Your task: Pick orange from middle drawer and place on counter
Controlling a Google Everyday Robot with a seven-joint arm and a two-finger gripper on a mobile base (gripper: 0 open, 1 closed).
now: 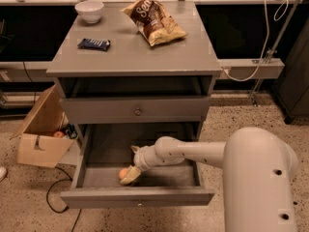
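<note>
Single-camera view of the grey cabinet with the middle drawer [137, 197] pulled open. The orange [122, 173] lies on the drawer floor near the front left, close behind the drawer front. The robot's arm [193, 151] reaches in from the right, and the gripper [130, 176] sits low in the drawer, touching or just beside the fruit on its right side. The gripper is apart, not clamped on the orange.

Handling, as judged: the orange is small, light, round and smooth-skinned. It is likely firm enough to bear a moderate squeeze, but it may roll away on the flat floor if nudged off-centre. The soundest hold would be across its widest part, with contact on two opposite sides and the grip centred so the fruit does not squirt out. The lift must then clear the drawer front and the closed upper drawer front [138, 111].

The counter [135, 52] above carries a chip bag [153, 21], a white bowl [89, 10] and a dark wrapped bar [94, 44], with bare surface towards the front. A cardboard box [41, 139] stands on the floor to the left.
</note>
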